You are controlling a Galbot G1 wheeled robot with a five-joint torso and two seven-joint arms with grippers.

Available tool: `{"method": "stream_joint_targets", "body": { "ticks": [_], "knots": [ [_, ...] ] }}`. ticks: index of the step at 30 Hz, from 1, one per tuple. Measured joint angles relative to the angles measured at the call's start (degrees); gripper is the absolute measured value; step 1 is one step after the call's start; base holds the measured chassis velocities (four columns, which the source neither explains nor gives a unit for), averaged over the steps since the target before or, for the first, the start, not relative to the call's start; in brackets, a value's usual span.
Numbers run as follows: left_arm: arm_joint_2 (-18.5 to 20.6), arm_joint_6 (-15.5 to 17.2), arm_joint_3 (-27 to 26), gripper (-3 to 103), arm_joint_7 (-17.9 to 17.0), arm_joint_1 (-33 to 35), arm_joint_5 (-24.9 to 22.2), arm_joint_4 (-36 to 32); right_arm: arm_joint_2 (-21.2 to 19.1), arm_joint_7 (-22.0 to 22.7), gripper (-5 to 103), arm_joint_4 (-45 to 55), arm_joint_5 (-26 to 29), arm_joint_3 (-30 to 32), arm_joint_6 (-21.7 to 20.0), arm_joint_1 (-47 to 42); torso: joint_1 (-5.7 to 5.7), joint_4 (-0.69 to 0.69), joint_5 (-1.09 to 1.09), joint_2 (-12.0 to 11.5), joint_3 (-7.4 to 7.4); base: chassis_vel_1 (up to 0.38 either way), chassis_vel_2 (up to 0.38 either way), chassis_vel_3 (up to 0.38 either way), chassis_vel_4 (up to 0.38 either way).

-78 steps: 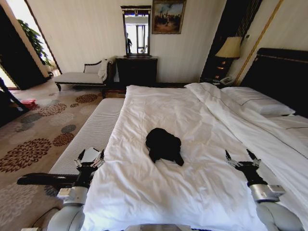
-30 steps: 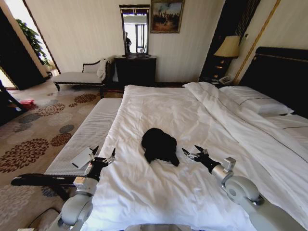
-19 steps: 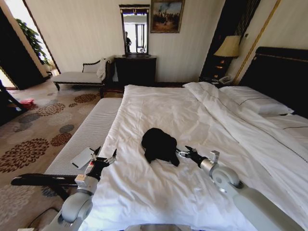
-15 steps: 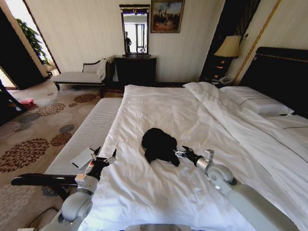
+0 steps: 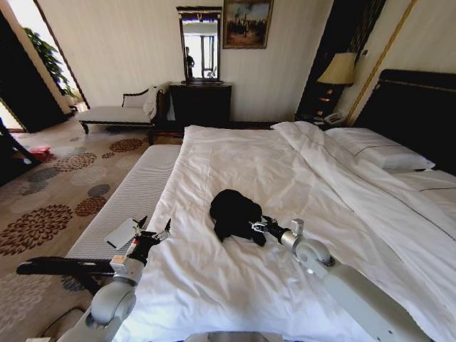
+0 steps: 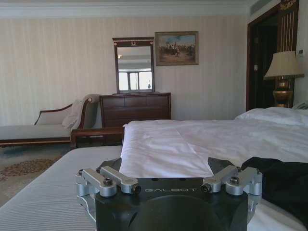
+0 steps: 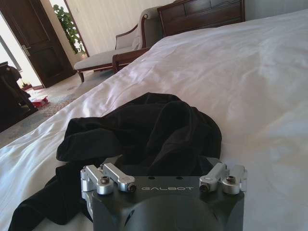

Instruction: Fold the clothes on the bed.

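Observation:
The clothes are a small crumpled black heap in the middle of the bed, on the white duvet. My right gripper is open and low over the duvet, its fingertips at the heap's near right edge, by a trailing sleeve. In the right wrist view the black fabric bunches directly in front of the right gripper. My left gripper hovers open at the bed's left edge, well apart from the clothes. The left wrist view shows the left gripper and, off to one side, a bit of the black fabric.
A long striped bench runs along the bed's left side, with a flat white card on it. Pillows and a dark headboard are at right. A chaise, dresser with mirror and lamp line the far wall.
My right arm has reached in from the right to the edge of the clothes, staying open. The left gripper shifted slightly onto the bed's edge, then held still. The clothes have not moved.

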Motion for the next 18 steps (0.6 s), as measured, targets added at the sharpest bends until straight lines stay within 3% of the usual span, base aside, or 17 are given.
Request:
{"method": "stream_joint_targets", "body": {
  "ticks": [1, 3, 4, 10, 11, 13, 15, 16, 17, 18],
  "knots": [
    [-0.04, -0.06, -0.07, 100, 0.03, 0.05, 0.00, 0.06, 0.01, 0.06, 86, -0.11, 0.00, 0.00, 0.00, 0.10, 0.00, 0.00, 0.00, 0.00, 0.00, 0.000, 0.000, 0.000, 0.000],
    [-0.06, -0.08, -0.08, 100, 0.06, 0.07, 0.00, 0.09, 0.01, 0.09, 86, -0.13, 0.01, 0.00, 0.00, 0.16, 0.00, 0.00, 0.00, 0.00, 0.00, 0.000, 0.000, 0.000, 0.000],
    [-0.10, -0.12, -0.08, 100, 0.11, 0.07, 0.00, 0.19, -0.09, 0.13, 76, -0.22, 0.06, -0.05, 0.01, 0.43, 0.00, 0.00, 0.00, 0.00, 0.00, 0.000, 0.000, 0.000, 0.000],
    [-0.35, -0.16, 0.07, 100, 0.14, -0.14, 0.00, 0.39, -0.22, 0.29, 59, -0.97, 0.37, -1.04, 0.04, 1.74, 0.00, 0.00, 0.00, 0.00, 0.00, 0.000, 0.000, 0.000, 0.000],
    [-0.45, -0.19, 0.08, 100, 0.16, -0.13, 0.02, 0.42, -0.13, 0.43, 48, -1.16, 0.44, -1.47, 0.04, 2.17, 0.00, 0.00, 0.00, 0.00, 0.00, 0.000, 0.000, 0.000, 0.000],
    [-0.48, -0.23, 0.08, 100, 0.18, -0.08, 0.03, 0.44, -0.10, 0.51, 48, -1.28, 0.47, -1.69, 0.04, 2.38, 0.00, 0.00, 0.00, 0.00, 0.00, 0.000, 0.000, 0.000, 0.000],
    [-0.58, -0.36, 0.04, 100, 0.26, 0.07, 0.07, 0.51, -0.04, 0.61, 37, -1.60, 0.62, -2.09, 0.04, 2.90, 0.00, 0.00, 0.00, 0.00, 0.00, 0.000, 0.000, 0.000, 0.000],
    [-0.65, -0.40, 0.00, 100, 0.29, 0.13, 0.09, 0.54, -0.01, 0.63, 37, -1.76, 0.66, -2.22, 0.05, 3.12, 0.00, 0.00, 0.00, 0.00, 0.00, 0.000, 0.000, 0.000, 0.000],
    [-0.76, -0.44, -0.02, 100, 0.30, 0.19, 0.15, 0.61, 0.01, 0.65, 26, -2.14, 0.73, -2.43, 0.09, 3.53, 0.00, 0.00, 0.00, 0.00, 0.00, 0.000, 0.000, 0.000, 0.000],
    [-0.82, -0.48, -0.02, 100, 0.30, 0.23, 0.21, 0.63, 0.03, 0.65, 26, -2.39, 0.74, -2.54, 0.13, 3.74, 0.00, 0.00, 0.00, 0.00, 0.00, 0.000, 0.000, 0.000, 0.000]
  ]
}}
